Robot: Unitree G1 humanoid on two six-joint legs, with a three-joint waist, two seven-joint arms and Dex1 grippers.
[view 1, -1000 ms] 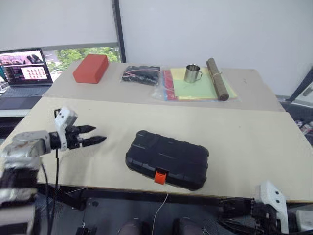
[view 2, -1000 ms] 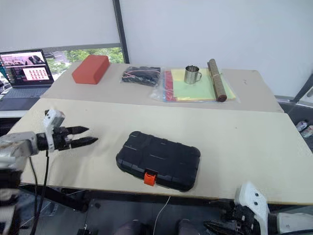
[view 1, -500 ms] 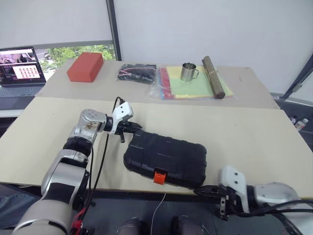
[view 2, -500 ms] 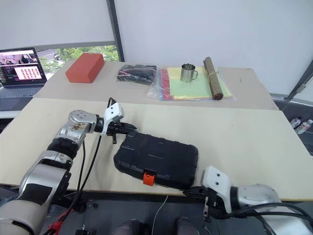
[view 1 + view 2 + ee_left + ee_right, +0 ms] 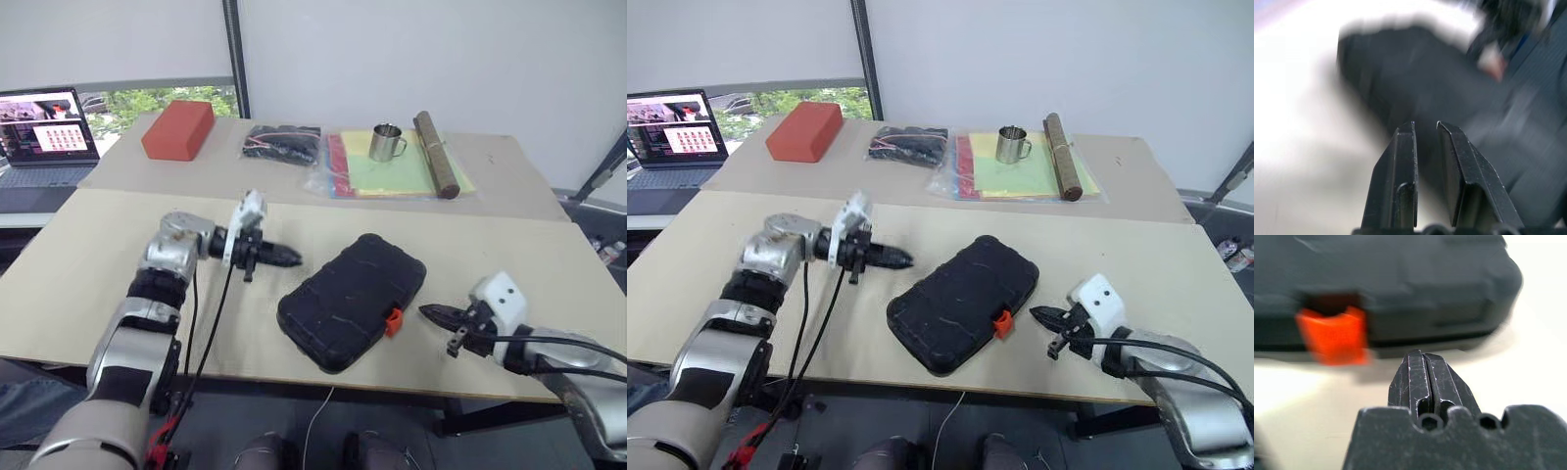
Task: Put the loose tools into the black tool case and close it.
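While the black tool case (image 5: 353,302) lies shut and skewed in the lower middle of the frame, its orange latch (image 5: 394,320) facing the lower right, both arms sit low on either side of it. Nearest, at the lower right, the right gripper (image 5: 438,314) has its fingers (image 5: 1422,377) pressed flat together with nothing between them, the tips aimed at the latch from just beside it but not touching. A little further in, left of centre, the left gripper (image 5: 284,258) has its fingers (image 5: 1403,161) nearly together, a thin gap showing, holding nothing and pointing at the case's far left corner, close to it. No loose tools lie on the near worktop (image 5: 509,255) that I can see, so my guess is the step in hand is getting the case open. To do it well, I'd keep the left tips braced against the shell so the case cannot slide or spin, then bring the right tips under the latch's lip and lever it away squarely, not push the whole case along. Further back, on the second worktop in the upper half, sit a red block (image 5: 178,129), a black bundle (image 5: 282,144), a steel mug (image 5: 386,144) on plastic sleeves (image 5: 392,174) and a brown roll (image 5: 436,156); a laptop (image 5: 41,132) glows at the upper left.
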